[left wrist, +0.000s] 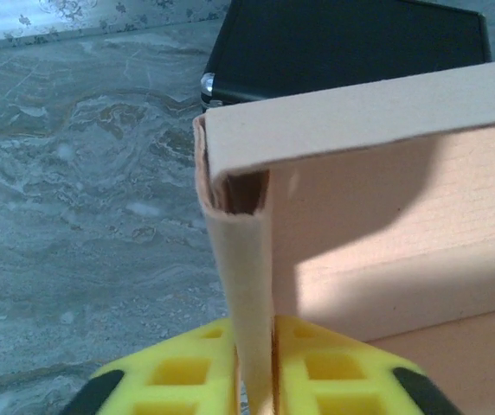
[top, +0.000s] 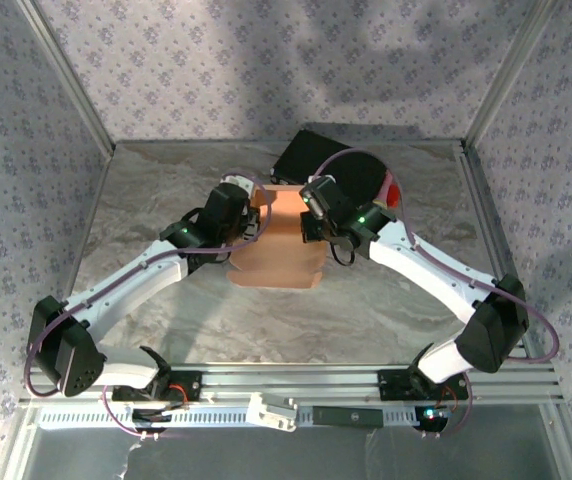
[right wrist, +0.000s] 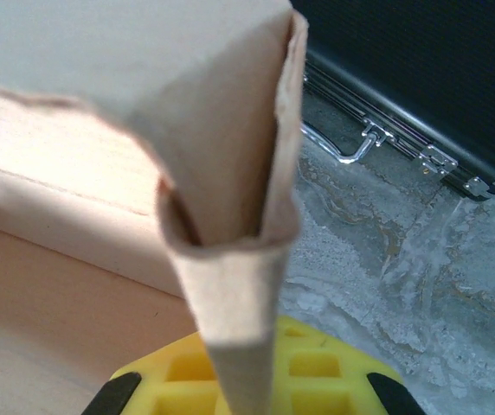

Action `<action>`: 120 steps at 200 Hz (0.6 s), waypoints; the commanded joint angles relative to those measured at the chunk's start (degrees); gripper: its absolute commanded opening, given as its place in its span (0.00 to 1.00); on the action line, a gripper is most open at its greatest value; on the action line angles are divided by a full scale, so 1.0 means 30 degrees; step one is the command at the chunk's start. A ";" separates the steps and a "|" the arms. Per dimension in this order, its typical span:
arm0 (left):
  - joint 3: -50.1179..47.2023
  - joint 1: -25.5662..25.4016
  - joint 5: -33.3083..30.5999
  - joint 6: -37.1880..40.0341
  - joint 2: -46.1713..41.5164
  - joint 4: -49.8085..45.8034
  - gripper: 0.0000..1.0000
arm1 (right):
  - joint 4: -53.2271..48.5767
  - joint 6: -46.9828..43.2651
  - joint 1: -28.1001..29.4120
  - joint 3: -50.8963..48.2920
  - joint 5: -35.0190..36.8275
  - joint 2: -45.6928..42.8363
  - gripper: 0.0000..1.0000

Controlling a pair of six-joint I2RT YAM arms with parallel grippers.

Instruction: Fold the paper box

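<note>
- The box point(top: 278, 248) sits mid-worktop point(top: 156, 200), between the two arms and just in front of the black case point(top: 338, 165).
- Its far wall stands raised; its near panel lies flat.
- The left pincer point(left wrist: 254, 367) is pinched closed on the folded flap at the wall's left corner.
- The right pincer point(right wrist: 241, 380) is pinched closed on the folded flap at the right corner.

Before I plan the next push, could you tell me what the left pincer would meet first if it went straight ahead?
The paper box itself: the left pincer grips its flap, and the box's folded corner stands directly ahead. The black case lies beyond; how far is unclear.
</note>
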 commanded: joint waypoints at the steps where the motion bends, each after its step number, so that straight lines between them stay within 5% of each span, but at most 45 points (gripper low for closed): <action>1: -0.0441 0.0582 0.2151 0.0109 -0.0116 0.1597 0.21 | 0.0584 -0.0120 0.0354 0.0922 -0.2102 -0.0261 0.00; 30: -0.0916 0.1048 0.2835 -0.0014 -0.0285 0.2097 0.22 | 0.0620 -0.0132 0.0163 0.0881 -0.2694 -0.0418 0.00; 65: -0.1123 0.1067 0.2507 -0.0047 -0.0582 0.2166 0.00 | 0.0620 -0.0103 0.0133 0.0808 -0.2589 -0.0427 0.00; 120: -0.0362 -0.0124 -0.2910 -0.0509 -0.0243 0.0339 0.00 | 0.0071 0.0039 0.0514 0.1443 -0.1942 -0.0006 0.00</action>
